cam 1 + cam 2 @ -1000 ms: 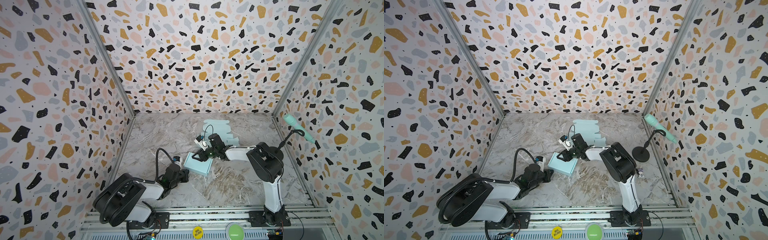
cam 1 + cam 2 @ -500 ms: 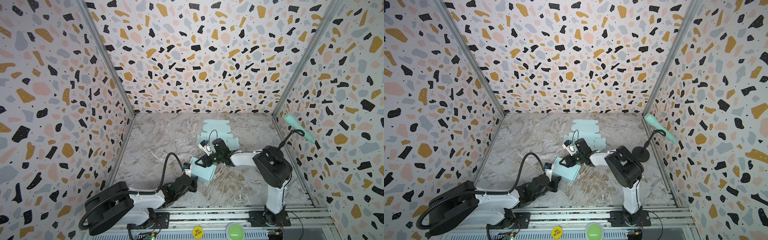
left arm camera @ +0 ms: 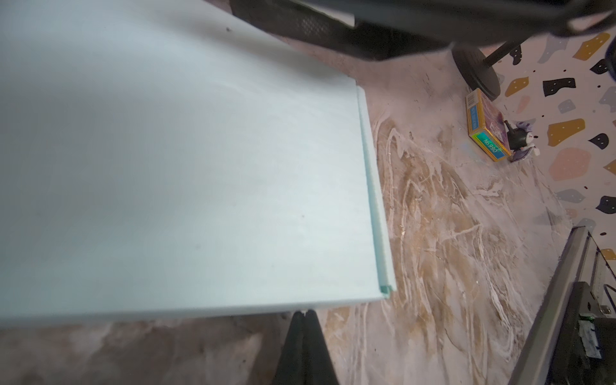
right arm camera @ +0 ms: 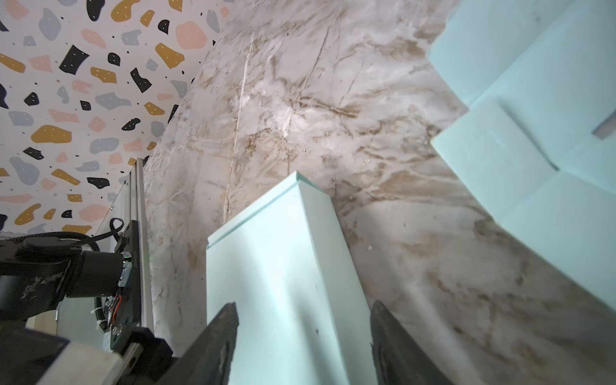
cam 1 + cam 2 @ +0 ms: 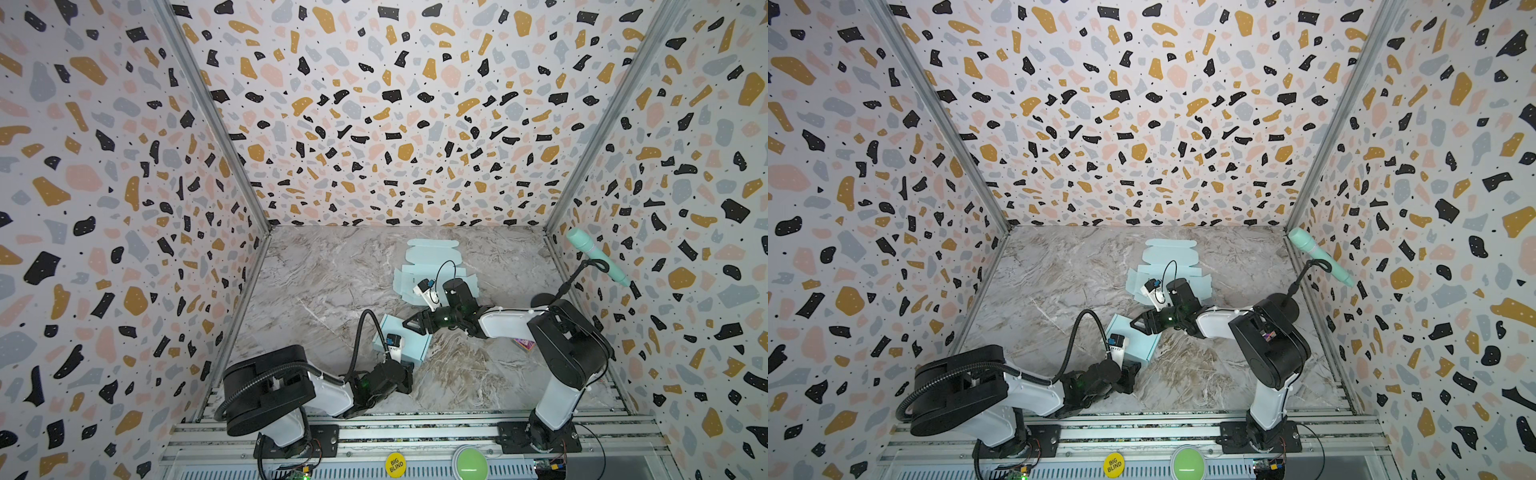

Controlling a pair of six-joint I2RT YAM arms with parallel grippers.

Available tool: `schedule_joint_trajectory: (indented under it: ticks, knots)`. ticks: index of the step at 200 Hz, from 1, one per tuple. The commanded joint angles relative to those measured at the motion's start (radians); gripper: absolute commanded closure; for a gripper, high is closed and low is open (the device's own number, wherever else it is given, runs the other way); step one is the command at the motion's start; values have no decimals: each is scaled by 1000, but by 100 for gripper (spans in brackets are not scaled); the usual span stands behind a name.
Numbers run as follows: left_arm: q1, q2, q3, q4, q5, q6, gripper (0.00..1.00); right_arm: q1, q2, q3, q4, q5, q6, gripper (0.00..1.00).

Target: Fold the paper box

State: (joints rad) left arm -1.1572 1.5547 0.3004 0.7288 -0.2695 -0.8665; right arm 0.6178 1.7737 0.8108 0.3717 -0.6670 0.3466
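Black and pinched tight on nothing, the left gripper (image 3: 302, 316) sits nearest me. Its closed tips are just beside the near edge of the paper box (image 5: 417, 343) on the marble table (image 5: 316, 291); whether they touch the card I cannot tell. The pale-teal box lies on its broad face in the front middle of the table, closed up into a slim slab, with a tucked seam showing along 1 long edge. Past it, the right gripper (image 4: 301, 311) reaches in low from the right, released, its 2 jaws standing apart either side of the box's far end without pinching it. Further back lies a flat, unfolded teal card blank (image 5: 432, 266), partly under the right arm, and a mint microphone (image 5: 594, 257) stands by the right wall.

I judge the folding nearly or wholly done: the box holds its shape with no claw gripping it. What may remain is pressing a flap home or backing off.

Against 1 second ago, the box has slid a little toward the front. The left arm has swung round from the box's left side to its near edge, and the right jaws have spread wider.
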Motion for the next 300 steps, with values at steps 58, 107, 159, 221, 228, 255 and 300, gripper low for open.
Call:
schedule_joint_trajectory:
  ticks: [58,107,159,221,228,255,300]
  knots:
    - [-6,38,45,60,-45,-12,100,26,7,-55,108,-104,65,37]
    - [-5,15,51,25,-57,-7,100,47,-8,-64,118,-81,81,37]
    - [-16,-5,1,-8,-12,-11,90,44,-20,12,58,48,62,23]
    - [-24,-221,-24,-206,4,41,76,50,-178,19,-87,228,6,9]
    - [-22,-254,-15,-248,-3,51,74,52,-207,10,-111,251,-2,9]
    - [63,-365,6,-369,95,115,70,66,-324,-61,-173,306,0,8]
    - [327,-623,24,-603,159,232,57,112,-501,-195,-247,354,61,9]
